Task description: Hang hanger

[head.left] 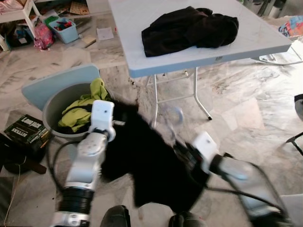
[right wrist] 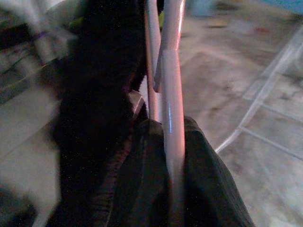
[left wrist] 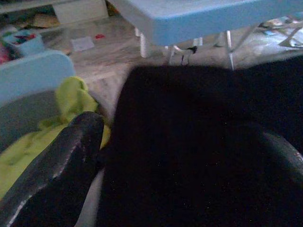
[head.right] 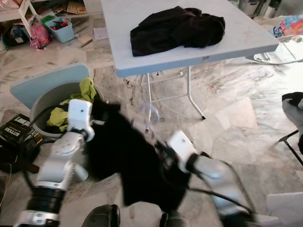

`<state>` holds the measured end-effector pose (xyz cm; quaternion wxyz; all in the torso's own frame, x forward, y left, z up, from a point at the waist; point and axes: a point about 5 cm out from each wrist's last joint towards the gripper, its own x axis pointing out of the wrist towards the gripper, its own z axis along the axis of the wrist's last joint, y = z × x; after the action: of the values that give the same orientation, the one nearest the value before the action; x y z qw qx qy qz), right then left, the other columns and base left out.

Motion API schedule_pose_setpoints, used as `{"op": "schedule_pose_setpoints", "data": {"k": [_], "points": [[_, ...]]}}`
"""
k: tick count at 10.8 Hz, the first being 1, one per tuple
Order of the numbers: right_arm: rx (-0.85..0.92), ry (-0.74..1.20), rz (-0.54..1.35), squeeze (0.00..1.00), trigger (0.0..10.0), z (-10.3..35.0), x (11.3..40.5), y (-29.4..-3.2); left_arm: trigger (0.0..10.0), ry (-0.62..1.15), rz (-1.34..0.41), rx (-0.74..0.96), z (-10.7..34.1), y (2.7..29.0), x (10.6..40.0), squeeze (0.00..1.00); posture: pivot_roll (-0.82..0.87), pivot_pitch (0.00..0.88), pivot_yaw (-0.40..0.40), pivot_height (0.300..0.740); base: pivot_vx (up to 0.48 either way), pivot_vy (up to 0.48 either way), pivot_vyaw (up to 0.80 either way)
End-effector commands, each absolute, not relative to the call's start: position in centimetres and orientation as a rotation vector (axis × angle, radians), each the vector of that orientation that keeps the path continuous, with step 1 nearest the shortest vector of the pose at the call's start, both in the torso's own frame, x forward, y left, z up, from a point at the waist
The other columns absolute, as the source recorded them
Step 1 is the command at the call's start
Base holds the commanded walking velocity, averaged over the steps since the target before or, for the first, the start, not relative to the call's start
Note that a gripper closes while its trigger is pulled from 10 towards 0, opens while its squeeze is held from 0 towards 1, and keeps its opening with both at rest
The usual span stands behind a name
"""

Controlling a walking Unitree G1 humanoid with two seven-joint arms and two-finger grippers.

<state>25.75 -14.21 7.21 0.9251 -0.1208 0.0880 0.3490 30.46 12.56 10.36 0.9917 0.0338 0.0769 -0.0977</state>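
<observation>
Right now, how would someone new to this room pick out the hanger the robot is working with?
Start at the grey folding table and look down to the marble floor in front of it, where the right silver arm holds up a black garment. The hanger is the pale hook rising from the garment's top edge, beside the right gripper. It is the only light, curved piece against that dark cloth.

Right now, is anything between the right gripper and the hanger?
Nothing visible: the right gripper is already at the hanger, whose hook rises above the black garment on it. No rail is in view.
</observation>
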Motion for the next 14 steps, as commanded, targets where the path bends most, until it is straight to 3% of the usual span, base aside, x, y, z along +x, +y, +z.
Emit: {"op": "schedule_pose_setpoints", "data": {"k": [1, 3, 6, 7, 8, 10, 14], "points": [[-0.240, 0.125, 0.659, 0.00, 10.0, 8.2, 26.5, -14.4, 10.0, 0.157, -0.210, 0.073, 10.4, 12.2, 30.5, 0.00, -0.06, 0.064, -0.003, 0.740, 0.000, 0.000, 0.00], [-0.157, 0.090, 0.716, 0.00, 10.0, 9.0, 25.7, -12.3, 10.0, 0.155, -0.224, 0.063, 10.4, 11.5, 30.9, 0.00, -0.05, 0.065, -0.002, 0.740, 0.000, 0.000, 0.00], [-0.128, 0.131, 0.828, 0.00, 10.0, 8.9, 24.7, -12.1, 10.0, 0.125, -0.218, 0.022, 11.4, 11.8, 32.1, 0.00, -0.07, 0.064, -0.002, 0.740, 0.000, 0.000, 0.00], [-0.169, 0.150, 0.803, 0.00, 10.0, 8.3, 24.8, -12.4, 10.0, 0.122, -0.238, -0.005, 11.6, 11.5, 32.1, 0.00, -0.07, 0.066, 0.000, 0.740, 0.000, 0.000, 0.00], [-0.246, 0.150, 0.641, 0.00, 10.0, 7.7, 26.3, -13.3, 10.0, 0.128, -0.281, -0.016, 11.6, 10.6, 31.8, 0.00, -0.07, 0.066, 0.000, 0.740, 0.000, 0.000, 0.00], [-0.201, 0.123, 0.554, 0.00, 10.0, 8.4, 27.7, -12.6, 10.0, 0.135, -0.283, -0.026, 11.3, 10.3, 31.4, 0.00, -0.07, 0.066, 0.000, 0.740, 0.000, 0.000, 0.00], [-0.172, 0.141, 0.753, 0.00, 10.0, 8.6, 26.3, -11.2, 10.0, 0.079, -0.228, -0.046, 12.5, 11.7, 32.4, 0.00, -0.05, 0.070, -0.001, 0.740, 0.000, 0.000, 0.00]]}}
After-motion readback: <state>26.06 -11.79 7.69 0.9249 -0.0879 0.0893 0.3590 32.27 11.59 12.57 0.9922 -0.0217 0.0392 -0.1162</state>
